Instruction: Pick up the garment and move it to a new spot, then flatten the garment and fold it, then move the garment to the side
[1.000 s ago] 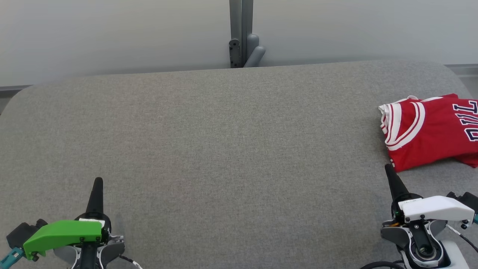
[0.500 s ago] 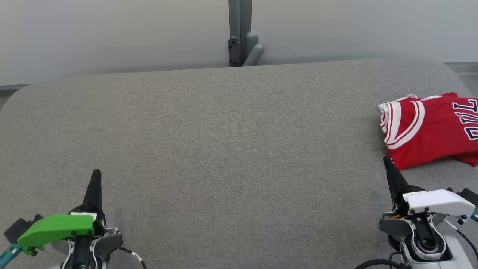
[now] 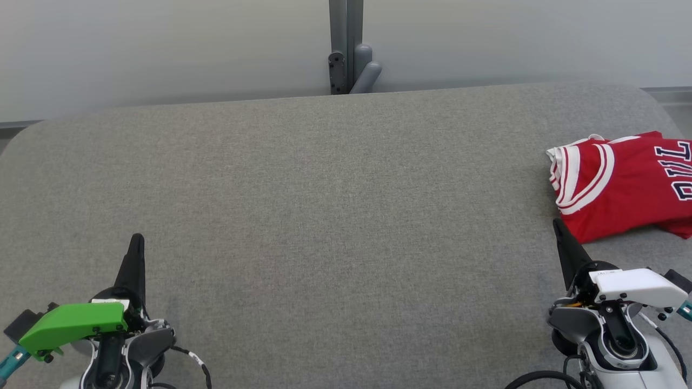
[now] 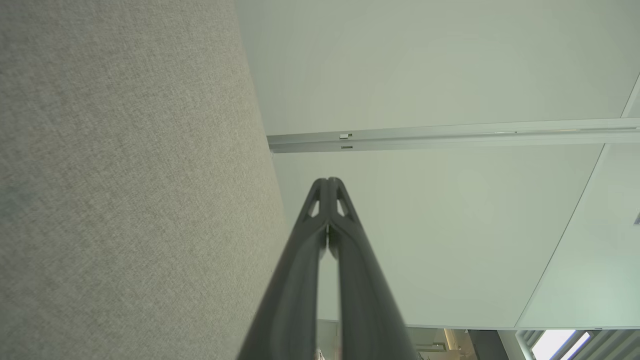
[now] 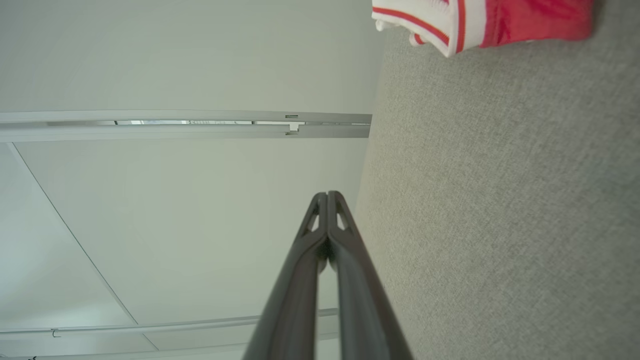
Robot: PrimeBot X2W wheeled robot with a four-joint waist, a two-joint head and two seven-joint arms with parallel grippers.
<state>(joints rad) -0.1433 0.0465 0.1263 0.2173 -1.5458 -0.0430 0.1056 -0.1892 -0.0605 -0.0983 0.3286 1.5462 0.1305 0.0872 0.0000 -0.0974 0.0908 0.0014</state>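
grey woven cloth covers the table [image 3: 324, 205] beneath both arms. the left gripper [image 3: 137, 240] has its two dark fingers pressed flat against each other right up to the tips, with nothing caught between them. they hang over bare cloth and point toward the far edge. the right gripper [image 3: 556, 224] is the same, fingers closed tip to tip and holding nothing.

the red shirt [image 3: 621, 183] lies on the table just ahead of the right fingertips and off to their right. its near corner sits close beside the tip, with no grey between them in the head view. the shirt is folded into a flat bundle, with white striped trim along the edge nearest the fingers and dark letters further right, where it runs out of the head view. in the right wrist view its white and red trim lies well ahead of the closed tips, on the cloth side. from the left fingers it is well apart, across the whole width of the table.

past the far edge, ahead and between the two pairs of fingers, a grey post [image 3: 346, 48] stands against a pale wall [image 3: 162, 48].
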